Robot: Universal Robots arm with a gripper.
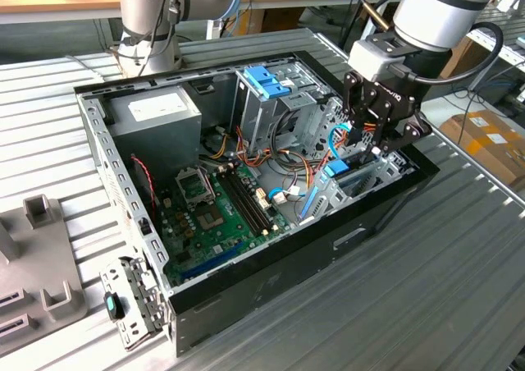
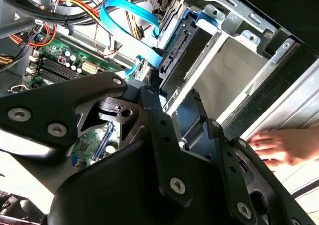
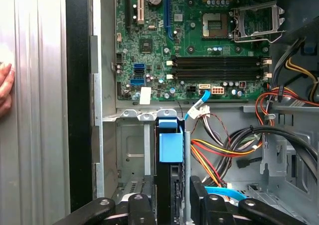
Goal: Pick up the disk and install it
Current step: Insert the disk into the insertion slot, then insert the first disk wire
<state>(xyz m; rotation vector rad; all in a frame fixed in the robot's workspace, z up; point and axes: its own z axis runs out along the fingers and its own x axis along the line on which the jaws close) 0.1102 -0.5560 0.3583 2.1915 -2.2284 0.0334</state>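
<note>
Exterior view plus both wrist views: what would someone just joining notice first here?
The gripper reaches down into the open computer case at the exterior view's right end, right at the blue-framed disk standing on edge in the drive bay. A person's hand rests on the ribbed table just outside the case wall, seen in both wrist views.

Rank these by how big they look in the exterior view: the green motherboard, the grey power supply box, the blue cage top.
Largest: green motherboard.
Middle: grey power supply box.
Smallest: blue cage top.
The differences look plain.
</note>
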